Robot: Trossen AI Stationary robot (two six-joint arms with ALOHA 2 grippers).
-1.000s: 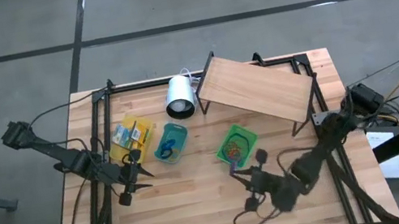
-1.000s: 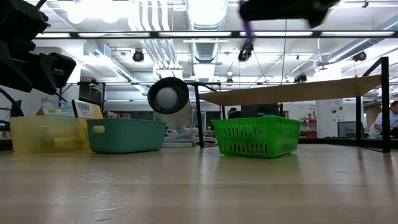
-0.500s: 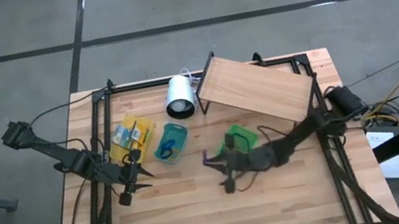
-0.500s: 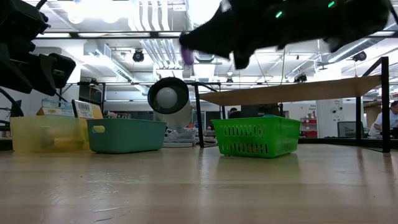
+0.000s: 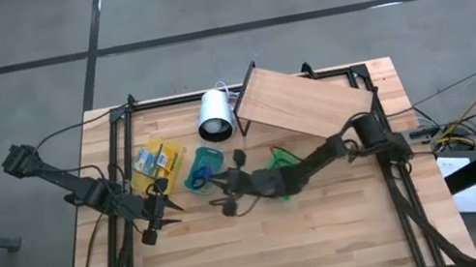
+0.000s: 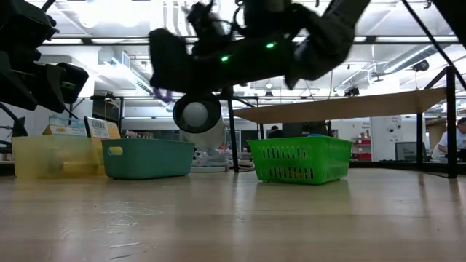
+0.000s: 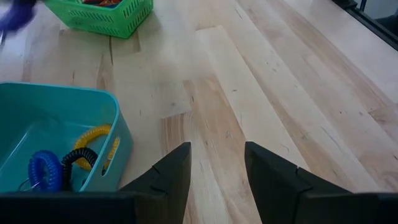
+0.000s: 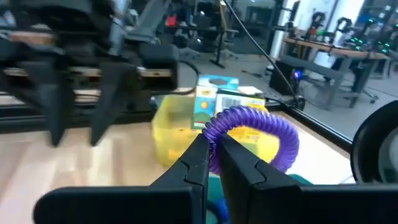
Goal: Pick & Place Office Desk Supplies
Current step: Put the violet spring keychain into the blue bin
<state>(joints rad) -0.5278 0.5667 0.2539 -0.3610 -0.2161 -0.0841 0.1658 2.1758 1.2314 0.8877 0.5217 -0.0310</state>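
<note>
Right wrist view: the right gripper (image 8: 211,146) pinches a curly purple band (image 8: 256,127); the left gripper (image 7: 216,163), frame upper left, stands open.

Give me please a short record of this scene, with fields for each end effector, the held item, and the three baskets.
left end effector: open, empty, waiting beside the teal basket
right end effector: shut on purple coil band, above the teal basket
teal basket: holds blue, yellow and black coil bands
yellow basket: holds small boxes
green basket: between teal basket and wooden board
</note>
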